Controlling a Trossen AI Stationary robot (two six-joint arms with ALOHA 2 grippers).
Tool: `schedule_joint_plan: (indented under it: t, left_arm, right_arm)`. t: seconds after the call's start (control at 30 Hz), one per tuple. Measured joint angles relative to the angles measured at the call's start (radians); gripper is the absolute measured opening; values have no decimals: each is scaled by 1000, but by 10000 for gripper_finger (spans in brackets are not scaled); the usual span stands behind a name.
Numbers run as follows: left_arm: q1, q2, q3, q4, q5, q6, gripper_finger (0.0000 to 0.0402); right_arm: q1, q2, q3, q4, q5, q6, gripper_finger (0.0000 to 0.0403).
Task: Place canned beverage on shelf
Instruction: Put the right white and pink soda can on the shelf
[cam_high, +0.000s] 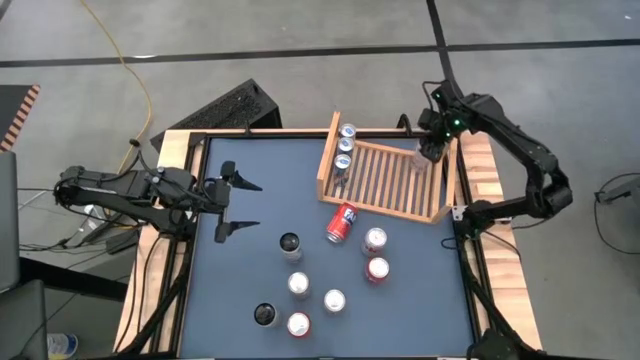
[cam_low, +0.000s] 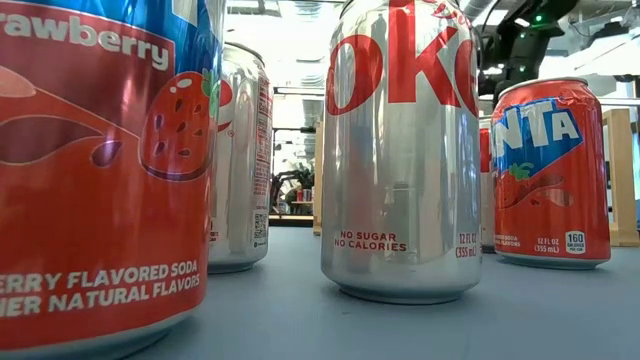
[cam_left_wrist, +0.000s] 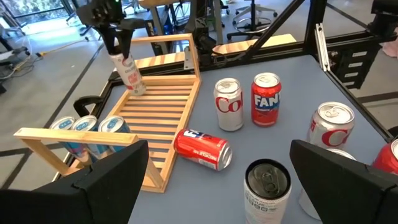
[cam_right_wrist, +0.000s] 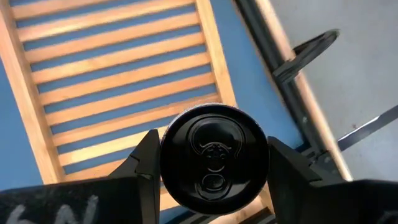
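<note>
Right wrist view only: can (cam_right_wrist: 214, 158) black-topped, over shelf (cam_right_wrist: 118, 68) slats.

Even overhead light is brightening the table (cam_high: 250, 200), casting only soft shadows. Glare is streaking the silver can (cam_low: 400, 150) in the low view; the nearest red can (cam_low: 100, 170), at nine o'clock, is blurring.

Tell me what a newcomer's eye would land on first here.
First, the right gripper holding a can tilted over the far end of the wooden shelf, where three cans already line one side. Next, the red can lying on its side just off the shelf, among upright cans. The left gripper waits open at the table's left.
</note>
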Motion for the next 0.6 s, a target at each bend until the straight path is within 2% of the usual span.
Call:
schedule_joint_plan:
  t: [0.23, 0.6]
  left_arm:
    - [0, 0, 0, 0, -7, 0, 380]
    - [0, 0, 0, 0, -26, 0, 380]
  right_arm:
    - [-32, 0, -63, 82, -5, -34, 180]
    - [-57, 0, -65, 91, -42, -75, 180]
